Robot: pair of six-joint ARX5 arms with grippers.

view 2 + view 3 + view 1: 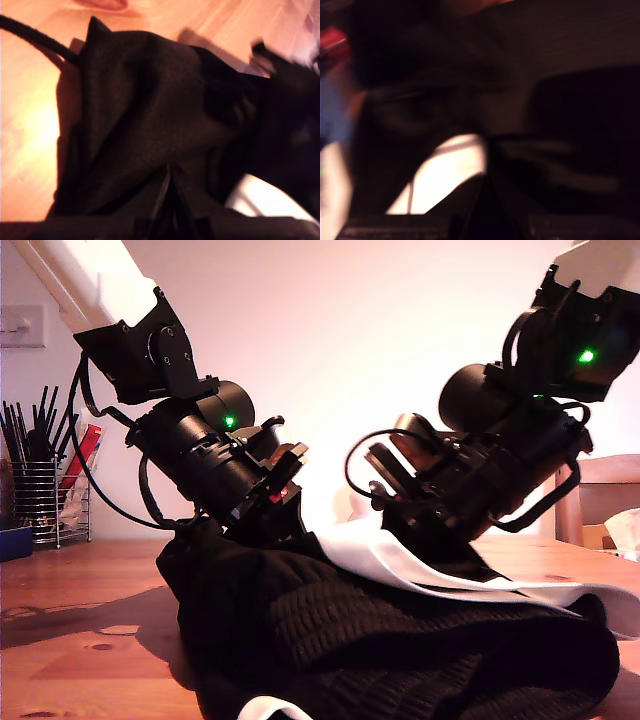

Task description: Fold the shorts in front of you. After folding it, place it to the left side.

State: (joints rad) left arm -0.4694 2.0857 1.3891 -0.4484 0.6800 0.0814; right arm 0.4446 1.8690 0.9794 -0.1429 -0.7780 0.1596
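The shorts [400, 650] lie bunched on the wooden table [80, 640], a white band [400, 565] draped across the top between both arms. The fold looks midway. The first gripper [167, 200] is pinched together on a pleat of black fabric; the second gripper [487, 200] is buried in cloth, too blurred to tell its state. Which arm is which in the exterior view cannot be told. The next move likely calls for carrying the gripped edge across evenly.
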